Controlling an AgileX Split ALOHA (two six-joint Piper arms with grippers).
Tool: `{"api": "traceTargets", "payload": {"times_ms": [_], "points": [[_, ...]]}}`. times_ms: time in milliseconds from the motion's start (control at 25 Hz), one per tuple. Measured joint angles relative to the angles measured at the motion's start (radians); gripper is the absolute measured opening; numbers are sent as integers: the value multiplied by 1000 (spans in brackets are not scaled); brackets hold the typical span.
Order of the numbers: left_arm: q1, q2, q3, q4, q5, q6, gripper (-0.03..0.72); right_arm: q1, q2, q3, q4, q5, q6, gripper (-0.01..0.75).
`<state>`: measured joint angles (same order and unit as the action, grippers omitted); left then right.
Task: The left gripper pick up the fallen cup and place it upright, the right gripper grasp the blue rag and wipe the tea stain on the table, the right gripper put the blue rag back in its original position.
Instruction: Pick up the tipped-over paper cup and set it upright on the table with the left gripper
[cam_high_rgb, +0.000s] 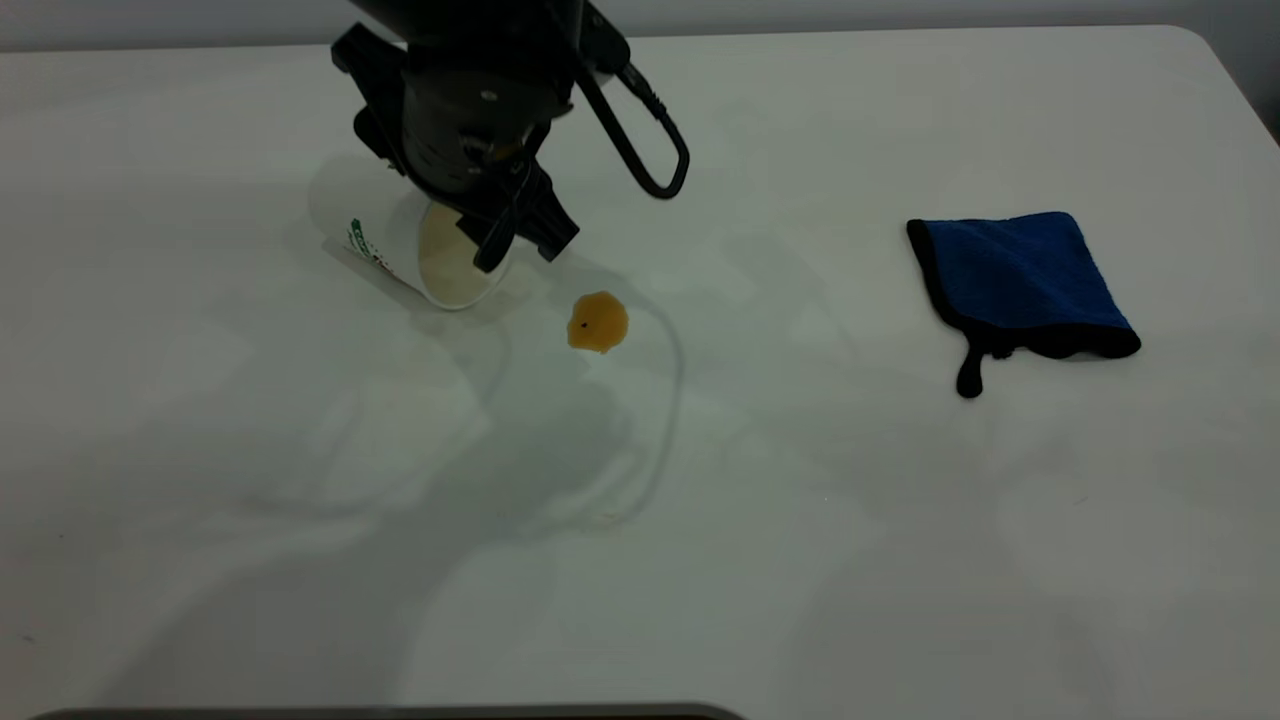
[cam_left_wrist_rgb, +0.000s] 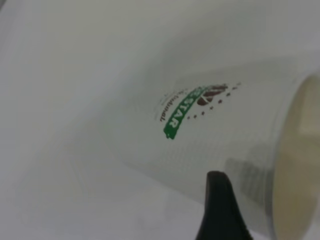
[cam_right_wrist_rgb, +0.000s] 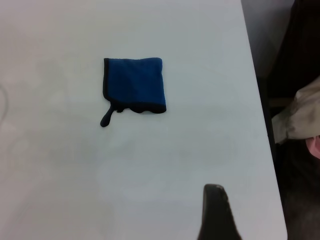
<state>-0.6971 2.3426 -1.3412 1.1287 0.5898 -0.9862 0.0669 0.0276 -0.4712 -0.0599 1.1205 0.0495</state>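
The cup lies on its side on the table, with its cream mouth toward the tea stain. My left gripper is low over the cup's mouth end, open, one dark finger in front of the mouth and one just beside the rim. In the left wrist view the cup fills the frame, and one finger is over its outer wall, not touching it. The blue rag lies flat at the right, also in the right wrist view. One finger of my right gripper shows, high above the table and far from the rag.
The left gripper's black cable loop hangs above the table behind the stain. The table's edge runs close beside the rag, with dark floor and some cloth beyond it.
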Motion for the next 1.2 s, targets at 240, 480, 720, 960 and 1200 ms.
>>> {"api": "traceTargets", "payload": {"times_ms": [240,480,720,960,1200], "points": [[0,45,-3,64,37,-65,542,0,0,0,0,0,0,530],[0,71,-3,109,47,-140,537,0,0,0,0,0,0,530],[4,71,-3,174,79,-220,506,0,0,0,0,0,0,530],[26,71,-3,179,79,-233,474,0,0,0,0,0,0,530],[28,71,-3,179,76,-232,298,0,0,0,0,0,0,530]]}}
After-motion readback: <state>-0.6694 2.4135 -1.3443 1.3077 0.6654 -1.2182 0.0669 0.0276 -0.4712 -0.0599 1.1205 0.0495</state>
